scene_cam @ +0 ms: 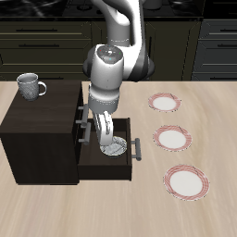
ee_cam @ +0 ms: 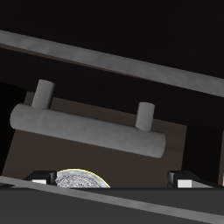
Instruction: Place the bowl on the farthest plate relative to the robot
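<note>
Arm (scene_cam: pixel 116 56) bent low over dark cabinet (scene_cam: pixel 42 130), gripper (scene_cam: pixel 108 137) still above its pulled-out drawer (scene_cam: pixel 116 167). Speckled bowl (scene_cam: pixel 114 148) sitting inside that drawer, some way below the fingertips; fingers are not clamped on its rim. Wrist view: bowl (ee_cam: pixel 80 180) edge glimpsed between the two pale fingertips (ee_cam: pixel 44 177), set apart on either side of it, drawer handle (ee_cam: pixel 87 131) beyond. Grey mug (scene_cam: pixel 31 86) standing on cabinet top. Three red-rimmed plates in a row on the table (scene_cam: pixel 213 111) beside the cabinet: one (scene_cam: pixel 166 103) farthest back, one (scene_cam: pixel 171 138) midway, plate (scene_cam: pixel 186 182) nearest the front edge.
</note>
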You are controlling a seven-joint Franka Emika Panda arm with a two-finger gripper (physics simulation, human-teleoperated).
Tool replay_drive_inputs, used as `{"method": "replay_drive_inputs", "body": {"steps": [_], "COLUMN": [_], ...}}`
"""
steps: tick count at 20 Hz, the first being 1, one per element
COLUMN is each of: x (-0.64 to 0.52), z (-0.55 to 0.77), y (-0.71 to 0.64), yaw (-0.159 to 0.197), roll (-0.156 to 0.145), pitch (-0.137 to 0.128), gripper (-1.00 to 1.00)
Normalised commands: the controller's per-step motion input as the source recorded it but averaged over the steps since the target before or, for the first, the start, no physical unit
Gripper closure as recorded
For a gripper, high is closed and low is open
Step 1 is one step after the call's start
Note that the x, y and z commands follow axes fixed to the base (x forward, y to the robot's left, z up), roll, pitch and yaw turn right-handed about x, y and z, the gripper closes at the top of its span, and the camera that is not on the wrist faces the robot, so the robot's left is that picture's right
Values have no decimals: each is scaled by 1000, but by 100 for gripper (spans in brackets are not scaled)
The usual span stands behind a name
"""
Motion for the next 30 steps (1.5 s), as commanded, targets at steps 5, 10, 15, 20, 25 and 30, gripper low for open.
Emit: {"method": "replay_drive_inputs", "body": {"steps": [5, 10, 15, 20, 25, 30], "x": [-13, 237, 166, 44, 15, 28], "z": [-404, -476, -435, -230, 162, 100], "y": [233, 81, 58, -165, -123, -32], "yaw": [37, 36, -8, -14, 14, 4], "roll": [41, 22, 58, -19, -12, 2], "pitch": [44, 105, 90, 51, -23, -7], "gripper": [-100, -100, -100, 100, 100, 100]}}
